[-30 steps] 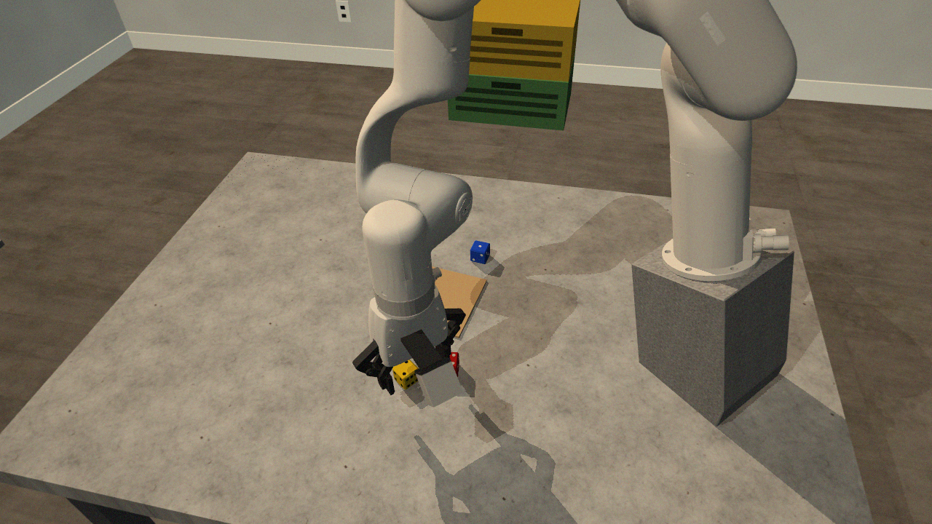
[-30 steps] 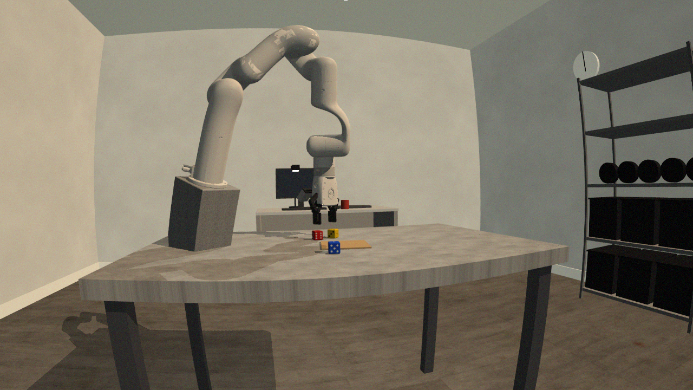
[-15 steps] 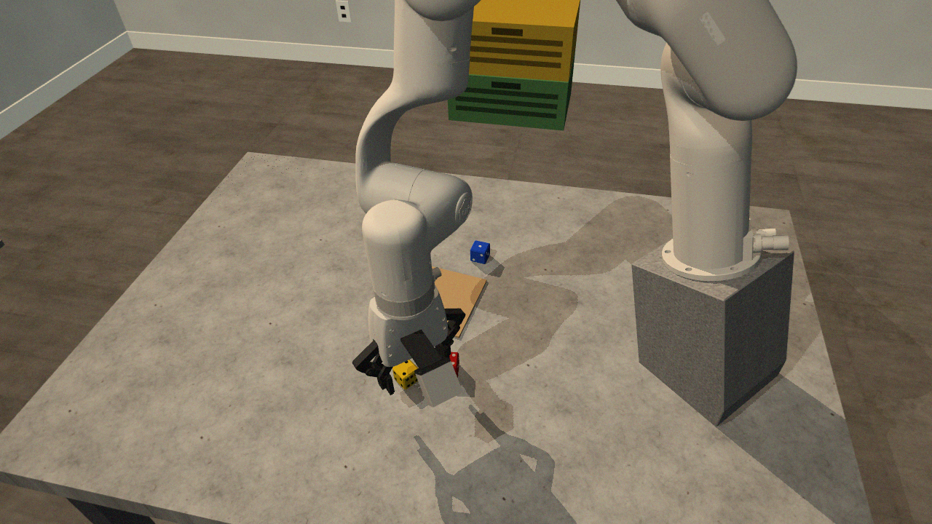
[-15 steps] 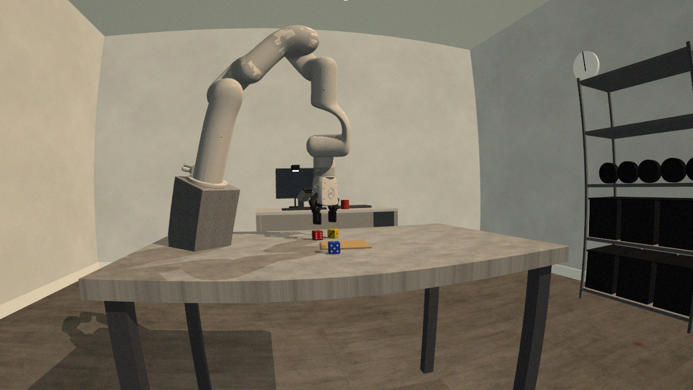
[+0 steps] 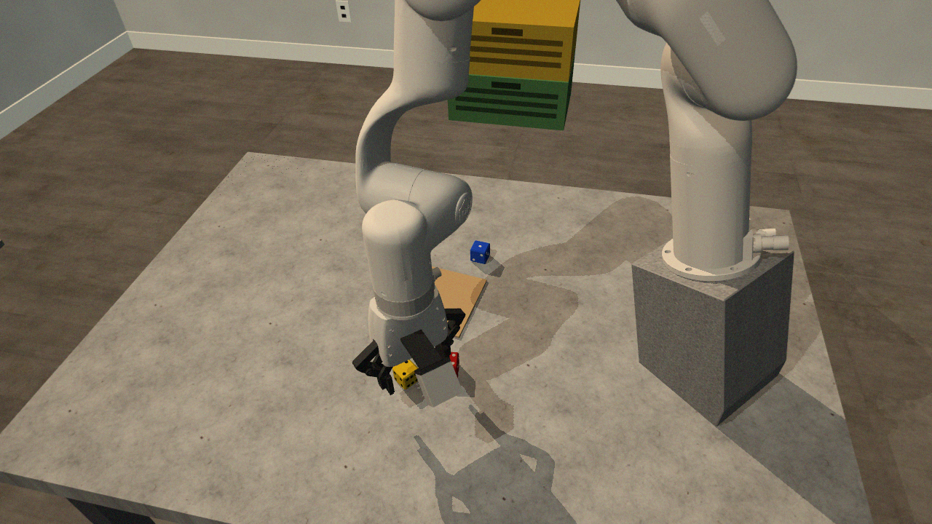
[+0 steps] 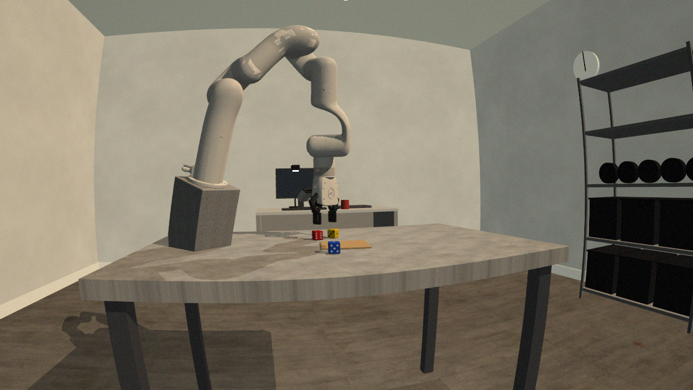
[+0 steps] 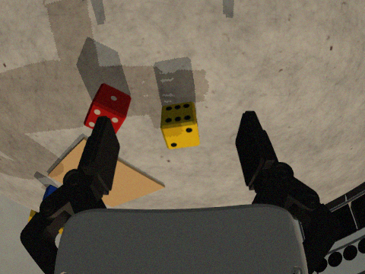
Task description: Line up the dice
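A yellow die lies on the bare table with two black pips on top. A red die lies close beside it, toward the base, also off the mat. A blue die lies on the table just past the far edge of the tan mat. My gripper is open and empty. It hangs a little above the yellow die, fingers to either side of it.
The robot's grey pedestal stands near the middle of one table edge. A yellow and green box stands on the floor beyond the table. A shelf rack and a desk with a monitor stand off the table.
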Motion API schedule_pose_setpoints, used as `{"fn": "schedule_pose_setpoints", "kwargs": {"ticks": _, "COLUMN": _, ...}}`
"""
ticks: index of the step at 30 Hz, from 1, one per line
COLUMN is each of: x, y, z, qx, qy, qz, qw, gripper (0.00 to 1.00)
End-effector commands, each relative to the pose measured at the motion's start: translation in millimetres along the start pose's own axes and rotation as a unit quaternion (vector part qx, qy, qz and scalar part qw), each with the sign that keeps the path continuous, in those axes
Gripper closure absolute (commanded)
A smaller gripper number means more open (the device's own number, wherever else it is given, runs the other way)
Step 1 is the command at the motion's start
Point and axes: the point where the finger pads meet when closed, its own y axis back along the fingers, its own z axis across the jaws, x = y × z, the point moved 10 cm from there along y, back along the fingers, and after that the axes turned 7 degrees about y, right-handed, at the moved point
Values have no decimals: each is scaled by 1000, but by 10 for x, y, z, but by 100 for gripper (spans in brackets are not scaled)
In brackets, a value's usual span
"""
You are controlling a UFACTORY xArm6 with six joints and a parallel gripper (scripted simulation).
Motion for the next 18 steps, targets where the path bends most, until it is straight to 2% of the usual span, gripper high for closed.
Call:
{"fn": "schedule_pose_setpoints", "kwargs": {"ticks": 1, "x": -5, "y": 9, "z": 10, "qx": -1, "qy": 0, "qz": -1, "qw": 1000, "gripper": 0}}
{"fn": "schedule_pose_setpoints", "kwargs": {"ticks": 7, "x": -5, "y": 107, "z": 9, "qx": -1, "qy": 0, "qz": -1, "qw": 1000, "gripper": 0}}
{"fn": "schedule_pose_setpoints", "kwargs": {"ticks": 15, "x": -5, "y": 624, "z": 8, "qx": -1, "qy": 0, "qz": -1, "qw": 1000, "gripper": 0}}
{"fn": "schedule_pose_setpoints", "kwargs": {"ticks": 17, "x": -5, "y": 624, "z": 8, "qx": -1, "qy": 0, "qz": -1, "qw": 1000, "gripper": 0}}
{"fn": "schedule_pose_setpoints", "kwargs": {"ticks": 18, "x": -4, "y": 696, "z": 8, "qx": -1, "qy": 0, "qz": -1, "qw": 1000, "gripper": 0}}
